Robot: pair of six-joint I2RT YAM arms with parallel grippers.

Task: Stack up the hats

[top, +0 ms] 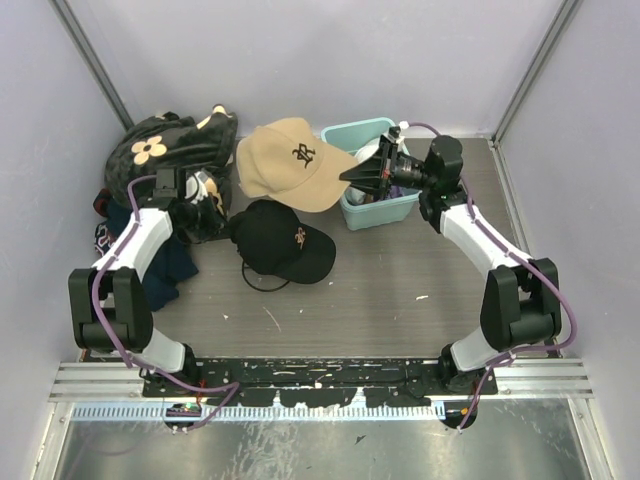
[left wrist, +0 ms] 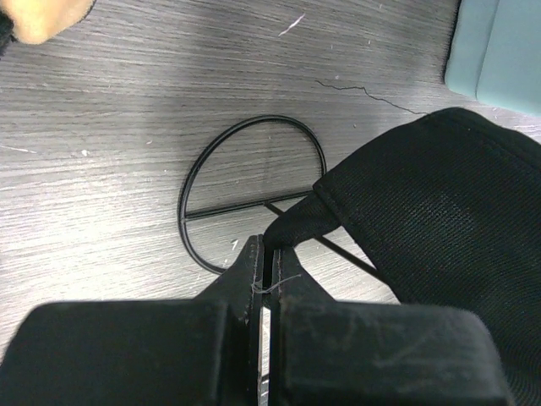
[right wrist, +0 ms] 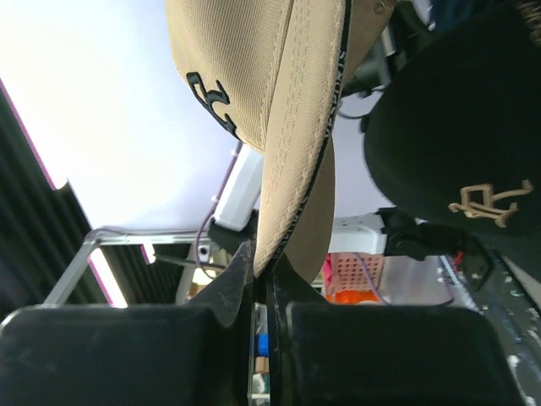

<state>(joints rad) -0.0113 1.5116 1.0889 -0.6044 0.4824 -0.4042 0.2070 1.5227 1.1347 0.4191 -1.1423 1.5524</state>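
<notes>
Top external view: a tan fabric baseball cap with a dark front logo (top: 290, 160) is held up in the air over the far middle of the grey wood-grain tabletop (top: 400, 290), its brim pinched between the right arm's fingers (top: 358, 172), just in front of a teal plastic bin (top: 352, 135). Just nearer lies a black fabric baseball cap with a small tan logo (top: 280, 240), brim pointing right; the left arm's fingers (top: 215, 222) meet its left edge. A black fabric with tan flower shapes (top: 160, 145) and dark navy clothing (top: 165, 270) are heaped at far left.

Left wrist view: the left fingers (left wrist: 245, 271) are clenched on a fold of the black cap's (left wrist: 439, 211) edge — no gap shows between them. A thin black wire ring with a crossbar (left wrist: 245, 208) lies flat on the tabletop, partly under the cap.

Right wrist view: the right fingers (right wrist: 237, 271) are clamped on the tan cap's (right wrist: 237, 59) curved brim — the black cap (right wrist: 448, 127) sits close beside it.
</notes>
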